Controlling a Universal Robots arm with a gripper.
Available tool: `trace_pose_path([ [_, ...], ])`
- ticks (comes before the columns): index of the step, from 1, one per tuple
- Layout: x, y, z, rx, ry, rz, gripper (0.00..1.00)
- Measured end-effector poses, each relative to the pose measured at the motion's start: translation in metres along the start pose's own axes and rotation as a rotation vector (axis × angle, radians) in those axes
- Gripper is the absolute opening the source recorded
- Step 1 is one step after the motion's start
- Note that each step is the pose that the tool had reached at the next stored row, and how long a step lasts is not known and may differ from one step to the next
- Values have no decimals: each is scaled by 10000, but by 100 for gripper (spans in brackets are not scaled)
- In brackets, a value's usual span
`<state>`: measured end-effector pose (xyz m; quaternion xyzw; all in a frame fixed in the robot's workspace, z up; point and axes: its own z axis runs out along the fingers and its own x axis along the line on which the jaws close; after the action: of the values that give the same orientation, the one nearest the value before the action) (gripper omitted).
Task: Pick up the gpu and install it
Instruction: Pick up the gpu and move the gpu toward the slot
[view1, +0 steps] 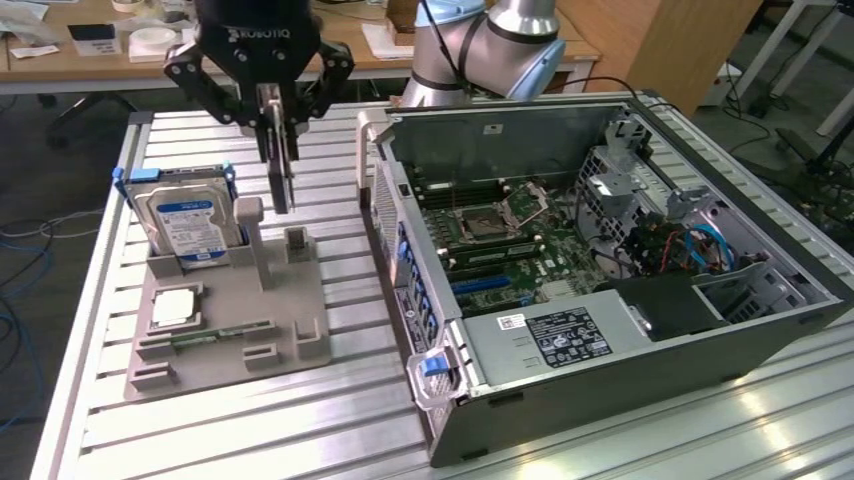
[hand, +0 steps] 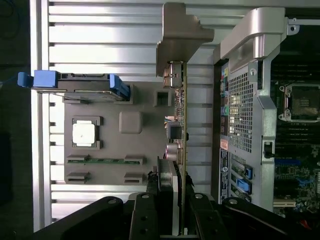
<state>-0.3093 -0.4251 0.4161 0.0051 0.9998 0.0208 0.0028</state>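
The gpu (view1: 280, 175), a thin flat dark expansion card with a grey metal end, hangs edge-on above the grey fixture tray (view1: 227, 340), pinched by the part-closed black end effector (view1: 274, 115). In the wrist view it sits beside the open metal computer case (hand: 250, 100). Pick-up looks done. Installing calls for squaring its edge to a slot.

Your exterior camera sits high at the near side of the table (view1: 200, 430) and looks down across it from a little way off. Your wrist camera sits close above the gripper (hand: 172, 200) and looks straight down along the gpu (hand: 177, 132). Both see the grey tray (view1: 287, 300) and the wall of the computer case (view1: 627, 395).
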Motion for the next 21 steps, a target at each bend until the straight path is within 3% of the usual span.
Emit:
trace_pose_path([
  [2, 0, 1, -40, 0, 0, -3, 28],
  [10, -12, 2, -47, 1, -4, -3, 28],
  [21, -240, 4, -44, 0, -6, -3, 28],
])
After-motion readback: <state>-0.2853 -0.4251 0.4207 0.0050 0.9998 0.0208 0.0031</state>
